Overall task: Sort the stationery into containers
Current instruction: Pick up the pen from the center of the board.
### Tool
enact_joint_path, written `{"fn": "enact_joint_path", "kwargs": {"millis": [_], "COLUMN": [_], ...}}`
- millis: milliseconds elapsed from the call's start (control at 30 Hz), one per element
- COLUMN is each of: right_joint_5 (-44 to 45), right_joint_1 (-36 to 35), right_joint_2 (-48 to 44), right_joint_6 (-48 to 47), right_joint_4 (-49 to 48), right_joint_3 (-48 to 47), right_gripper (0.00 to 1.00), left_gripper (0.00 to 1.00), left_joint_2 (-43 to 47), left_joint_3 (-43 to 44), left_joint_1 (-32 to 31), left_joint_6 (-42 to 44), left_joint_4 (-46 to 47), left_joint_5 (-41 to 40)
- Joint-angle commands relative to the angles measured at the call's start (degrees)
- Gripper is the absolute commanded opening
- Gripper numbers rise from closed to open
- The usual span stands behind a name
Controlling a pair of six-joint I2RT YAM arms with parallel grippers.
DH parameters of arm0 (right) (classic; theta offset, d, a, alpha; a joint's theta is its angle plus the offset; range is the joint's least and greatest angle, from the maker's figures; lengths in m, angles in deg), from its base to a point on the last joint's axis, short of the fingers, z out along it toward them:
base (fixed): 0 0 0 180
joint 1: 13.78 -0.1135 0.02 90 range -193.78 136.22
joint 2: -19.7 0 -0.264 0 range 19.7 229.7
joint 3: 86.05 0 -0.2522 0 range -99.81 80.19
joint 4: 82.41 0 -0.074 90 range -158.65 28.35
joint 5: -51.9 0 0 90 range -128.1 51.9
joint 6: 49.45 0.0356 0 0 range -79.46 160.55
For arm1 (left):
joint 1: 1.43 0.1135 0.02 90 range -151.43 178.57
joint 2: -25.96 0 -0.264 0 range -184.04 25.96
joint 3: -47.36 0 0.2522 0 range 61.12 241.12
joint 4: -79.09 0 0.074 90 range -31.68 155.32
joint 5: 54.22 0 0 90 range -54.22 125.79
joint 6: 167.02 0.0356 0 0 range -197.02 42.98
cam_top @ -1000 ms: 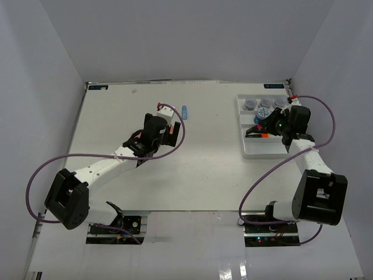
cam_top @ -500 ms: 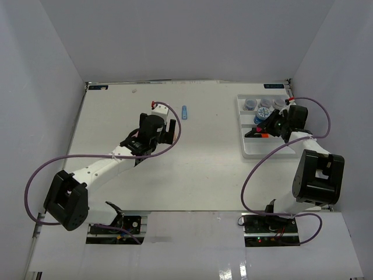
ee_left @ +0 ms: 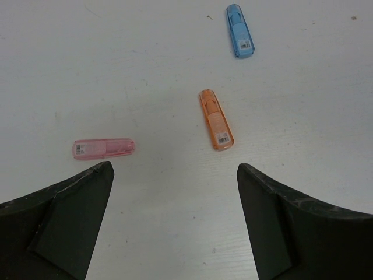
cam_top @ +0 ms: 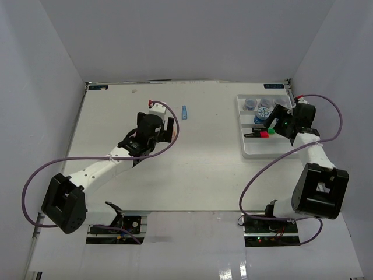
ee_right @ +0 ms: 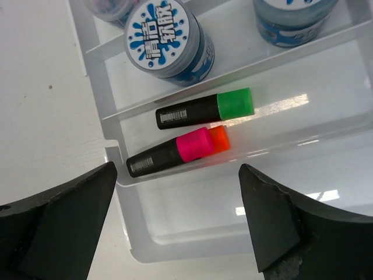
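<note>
The white tray (cam_top: pixel 249 153) (ee_right: pixel 131 233) sits at the right. One ridge-bounded section holds a black highlighter with a green cap (ee_right: pixel 204 109) (cam_top: pixel 271 132). A pink-capped one (ee_right: pixel 169 154) lies beside it, with an orange cap (ee_right: pixel 220 139) peeking out behind. Blue-patterned jars (ee_right: pixel 166 38) (cam_top: pixel 260 116) fill the sections above. My right gripper (ee_right: pixel 178 169) (cam_top: pixel 273 125) hovers open over the tray, holding nothing. On the table lie pastel pink (ee_left: pixel 104 148), orange (ee_left: pixel 216 119) and blue (ee_left: pixel 239 38) (cam_top: pixel 185 111) highlighters. My left gripper (ee_left: pixel 173 169) (cam_top: pixel 166 131) is open just short of them.
Grey-lidded jars (cam_top: pixel 266 104) stand in the tray's far section. White walls close in the table on three sides, and the tray lies close to the right wall. Purple cables loop beside both arms.
My right gripper has gone from shut to open and drawn back to the right; the pink-capped highlighter now lies free in the tray. The left gripper has shifted slightly left.
</note>
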Motion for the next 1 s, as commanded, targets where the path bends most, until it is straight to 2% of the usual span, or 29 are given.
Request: {"fn": "enact_joint_path", "kwargs": {"millis": [0,267,400,533,633,700,867,967], "right_joint_5": [3.37,7.77,0.32,-1.90,-1.02,-0.42,3.98,5.12], "right_joint_1": [0.07,-1.33,-1.42,-2.21,-3.79,-4.93,-11.52,-15.04], "right_joint_2": [-9.25,-27.97,-32.29,-35.89,-39.75,-40.47,-42.14,-44.95], "right_joint_6": [-3.81,-2.32,-3.11,-3.37,-3.20,-3.20,-3.55,-3.20], "right_joint_4": [4.77,7.24,8.20,6.63,3.82,2.32,1.01,-2.42], "right_joint_3": [-3.59,-3.06,-3.24,-1.22,1.59,2.91,5.37,9.41], "right_gripper": [0.90,0.90,0.90,0.90,0.90,0.90,0.90,0.90], "left_gripper": [0.98,0.98,0.98,0.98,0.98,0.98,0.98,0.98], "left_joint_2": [3.57,4.45,4.62,4.19,3.75,4.10,4.10,2.35], "left_joint_3": [0.68,0.33,-0.29,-1.17,-2.22,-3.97,-7.40,-8.73], "left_joint_1": [0.37,0.72,2.12,8.00,17.03,20.57,32.42,35.52], "left_joint_6": [-0.91,-2.93,-6.00,-10.74,-14.79,-16.46,-16.55,-16.29], "left_joint_4": [0.93,0.15,-1.52,-5.82,-9.25,-10.75,-11.98,-11.81], "left_joint_5": [-2.03,-6.68,-9.15,-6.35,-1.35,2.07,7.63,8.59]}}
